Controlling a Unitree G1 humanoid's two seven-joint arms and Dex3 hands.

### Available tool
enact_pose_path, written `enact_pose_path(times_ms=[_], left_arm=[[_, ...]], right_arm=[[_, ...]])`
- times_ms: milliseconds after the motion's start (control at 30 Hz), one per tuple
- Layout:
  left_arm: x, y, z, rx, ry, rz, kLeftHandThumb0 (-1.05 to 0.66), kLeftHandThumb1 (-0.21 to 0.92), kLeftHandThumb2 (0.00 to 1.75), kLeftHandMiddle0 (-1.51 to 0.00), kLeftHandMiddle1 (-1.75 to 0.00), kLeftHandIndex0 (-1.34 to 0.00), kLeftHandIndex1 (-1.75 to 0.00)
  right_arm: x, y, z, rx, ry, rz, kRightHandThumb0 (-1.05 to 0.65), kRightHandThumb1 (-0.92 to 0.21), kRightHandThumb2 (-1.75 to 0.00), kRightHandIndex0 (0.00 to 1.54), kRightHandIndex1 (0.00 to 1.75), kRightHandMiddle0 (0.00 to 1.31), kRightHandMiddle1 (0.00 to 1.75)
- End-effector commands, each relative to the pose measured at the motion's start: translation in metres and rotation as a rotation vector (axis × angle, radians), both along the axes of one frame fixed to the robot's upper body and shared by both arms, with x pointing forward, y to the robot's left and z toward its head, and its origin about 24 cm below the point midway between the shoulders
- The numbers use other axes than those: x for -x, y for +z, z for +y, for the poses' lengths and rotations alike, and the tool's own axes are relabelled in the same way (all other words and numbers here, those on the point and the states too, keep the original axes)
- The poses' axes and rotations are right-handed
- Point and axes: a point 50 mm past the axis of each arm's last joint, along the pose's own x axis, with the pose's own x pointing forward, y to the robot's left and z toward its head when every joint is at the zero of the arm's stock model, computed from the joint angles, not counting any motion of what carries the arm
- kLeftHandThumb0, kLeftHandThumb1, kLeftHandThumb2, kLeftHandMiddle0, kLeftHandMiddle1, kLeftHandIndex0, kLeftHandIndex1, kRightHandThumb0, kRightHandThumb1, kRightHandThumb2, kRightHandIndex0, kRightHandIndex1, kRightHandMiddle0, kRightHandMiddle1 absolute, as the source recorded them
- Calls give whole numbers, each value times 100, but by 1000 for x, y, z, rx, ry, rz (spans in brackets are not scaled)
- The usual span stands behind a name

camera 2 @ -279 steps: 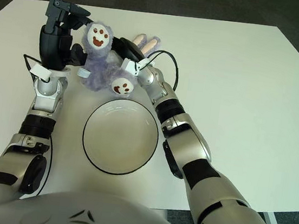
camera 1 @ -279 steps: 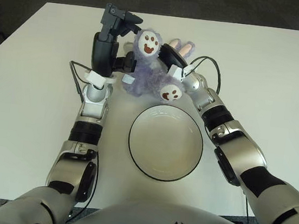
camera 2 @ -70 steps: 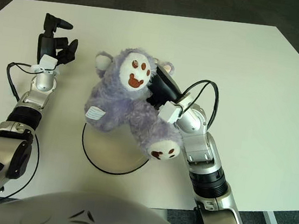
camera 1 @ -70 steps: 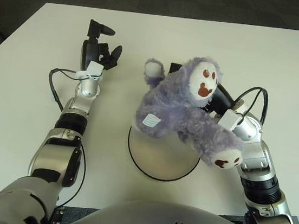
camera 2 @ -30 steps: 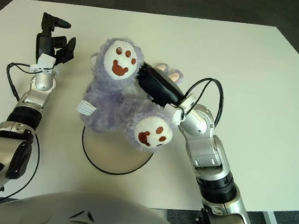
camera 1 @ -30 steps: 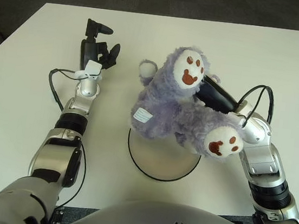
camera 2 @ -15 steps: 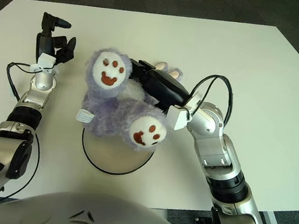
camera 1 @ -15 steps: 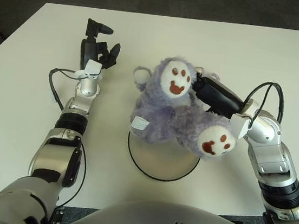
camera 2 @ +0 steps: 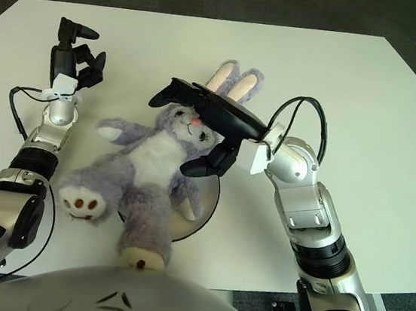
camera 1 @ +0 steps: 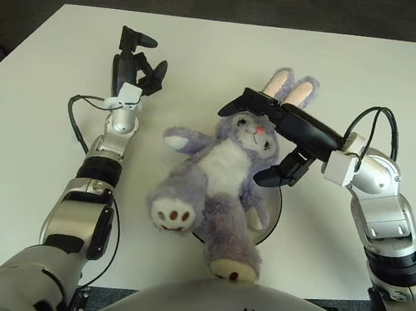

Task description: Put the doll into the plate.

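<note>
The doll (camera 1: pixel 221 168), a purple plush rabbit with a white belly and pink-lined ears, lies face up across the plate. Its head points to the far side and its feet reach past the near-left rim. Only a sliver of the white, dark-rimmed plate (camera 1: pixel 275 209) shows, at the doll's right side. My right hand (camera 1: pixel 243 146) hovers over the doll's head, open, with its black fingers (camera 1: pixel 254 100) spread above the face and the thumb beside the cheek. My left hand (camera 1: pixel 137 63) is raised at the far left of the table, open and holding nothing.
The white table (camera 1: pixel 368 84) extends all around, with dark floor beyond its far edge. Cables loop from both wrists, one by the left forearm (camera 1: pixel 75 120) and one above the right wrist (camera 1: pixel 371 122).
Half a second ago the doll hung feet-up in my right hand; it now lies on its back over the plate. The right hand's fingers have spread off it. The left hand has not moved since then.
</note>
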Motion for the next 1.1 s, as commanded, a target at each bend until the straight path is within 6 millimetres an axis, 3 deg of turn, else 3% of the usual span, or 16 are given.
enact_pose_path(times_ms=[0,133,333,800,1067], left_arm=[[-1,4,0,-12,14,-11,-2,89,55,-28,-165,-12,-171],[-1,4,0,-22,16,-4,-1,92,51,-21,-166,-16,-167],[-2,4,0,-42,29,1,-1,92,49,-20,-166,-18,-166],[-3,3,0,-57,50,-27,0,91,49,-22,-164,-20,-164],[-2,3,-2,-17,11,-34,0,75,77,-25,-170,-23,-170]], right_arm=[[0,6,-3,12,-8,-26,-10,-17,-124,0,56,0,77],[0,8,-3,18,-6,-50,-34,-27,-109,3,48,0,65],[-1,12,-11,-34,1,-24,-48,-33,-100,8,45,0,66],[-6,14,-23,-108,-49,33,-58,-39,-91,11,46,0,76],[-14,14,-35,-156,-208,-53,-60,-39,-91,8,50,0,92]])
